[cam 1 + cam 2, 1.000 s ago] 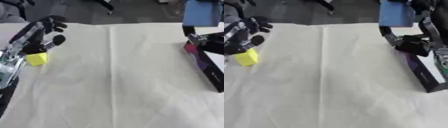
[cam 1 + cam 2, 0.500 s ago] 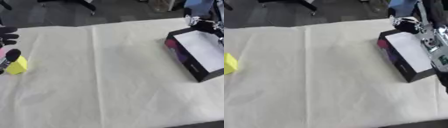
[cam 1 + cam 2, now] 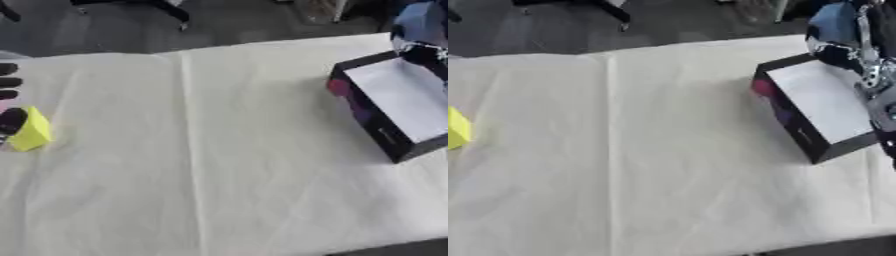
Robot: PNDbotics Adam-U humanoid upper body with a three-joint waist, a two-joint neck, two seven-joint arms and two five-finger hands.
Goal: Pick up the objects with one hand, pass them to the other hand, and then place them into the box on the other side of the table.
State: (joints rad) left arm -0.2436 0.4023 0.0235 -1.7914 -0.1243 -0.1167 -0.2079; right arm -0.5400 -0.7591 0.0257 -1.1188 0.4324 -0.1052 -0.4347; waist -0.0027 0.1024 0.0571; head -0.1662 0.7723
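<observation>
Held above the table near the yellow block, the left hand has slid mostly out of view, grip unclear

A yellow block sits at the left edge of the frame on the cream cloth. At the right, a black box with a pale inside lies open. The right arm reaches over it, holding something blue at upper right.

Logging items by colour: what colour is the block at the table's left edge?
Yellow block, clearest in the left eye view.
</observation>
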